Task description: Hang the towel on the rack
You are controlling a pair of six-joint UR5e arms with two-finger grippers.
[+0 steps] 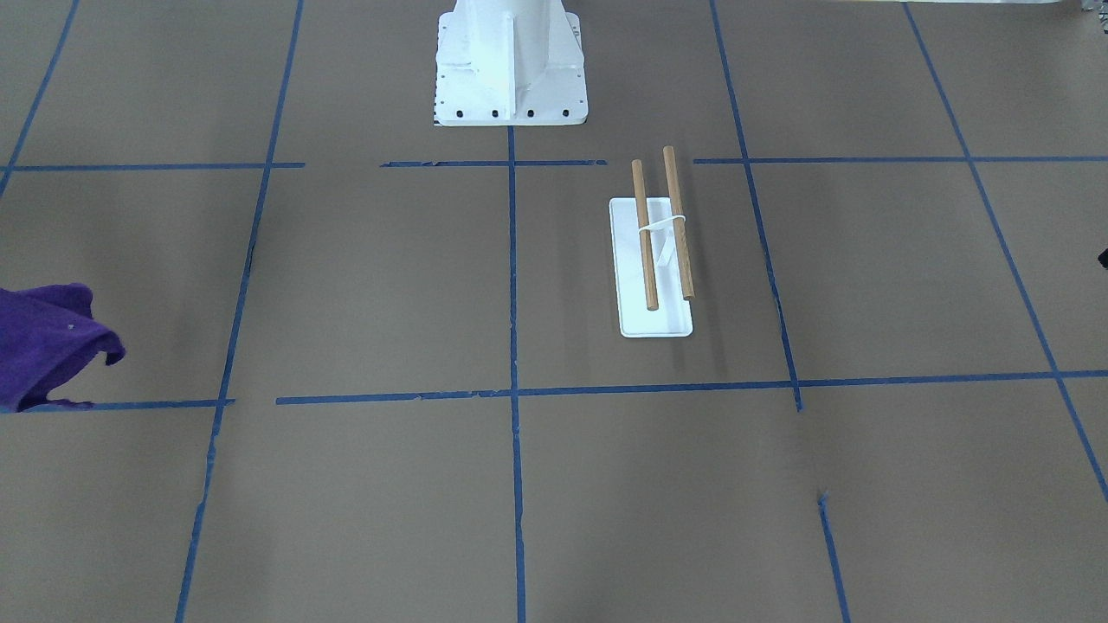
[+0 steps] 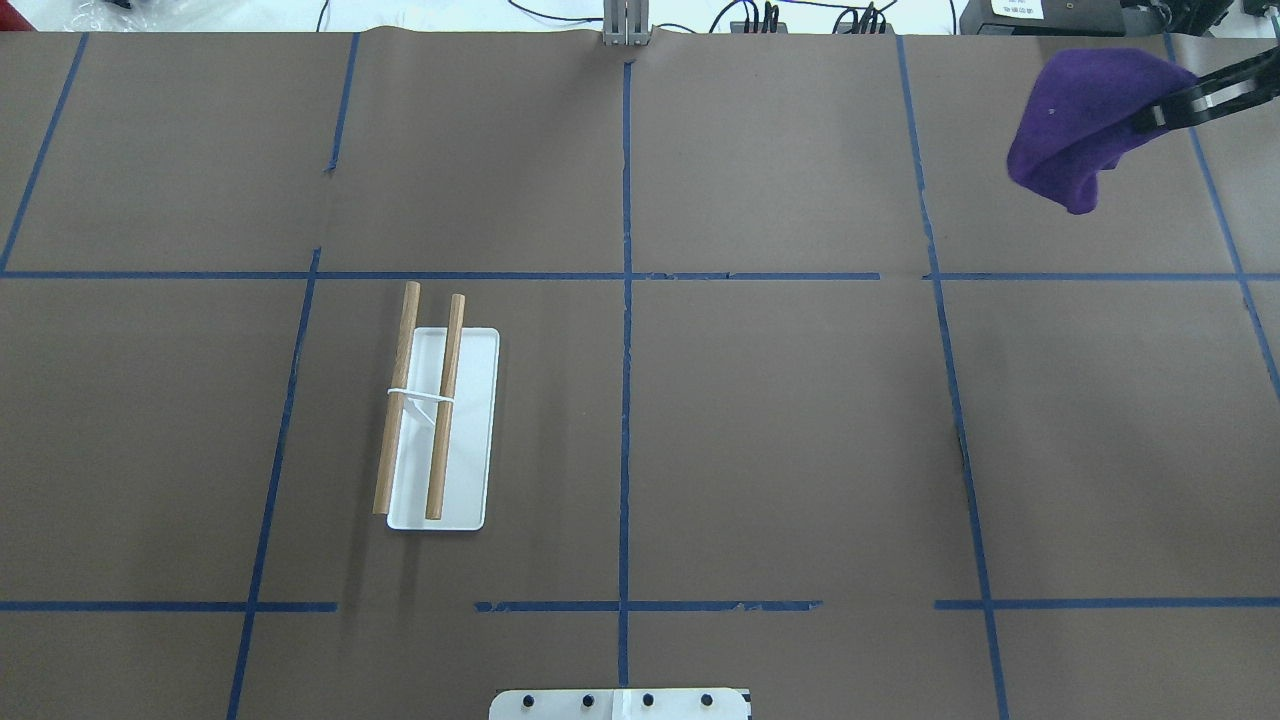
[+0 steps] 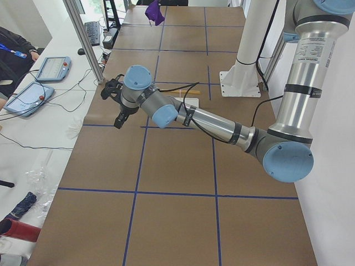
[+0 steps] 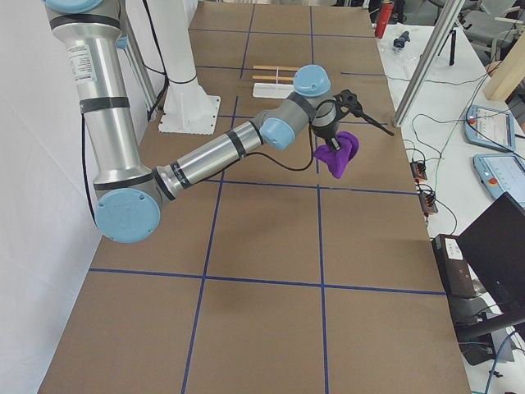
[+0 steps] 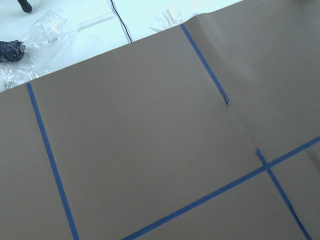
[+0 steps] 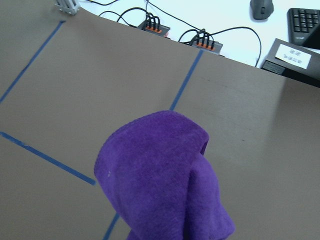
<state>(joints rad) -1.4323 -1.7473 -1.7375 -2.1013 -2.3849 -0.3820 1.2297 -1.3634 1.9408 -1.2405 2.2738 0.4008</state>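
The purple towel (image 2: 1085, 120) hangs bunched from my right gripper (image 2: 1160, 112), lifted above the table's far right corner. It also shows in the front view (image 1: 43, 346), the right side view (image 4: 338, 154) and the right wrist view (image 6: 165, 180). The gripper is shut on the towel's upper edge. The rack (image 2: 440, 420), a white base with two brown dowels, stands on the table's left half, far from the towel. It also shows in the front view (image 1: 655, 260). My left gripper (image 3: 116, 105) shows only in the left side view, beyond the rack; I cannot tell whether it is open or shut.
The white robot pedestal (image 1: 511, 69) stands at the table's near edge. Cables and power strips (image 6: 200, 40) lie along the far edge, with a metal post (image 2: 627, 25) there. Blue tape lines cross the brown table. An operator's desk with tablets (image 3: 50, 69) lies beyond the far edge.
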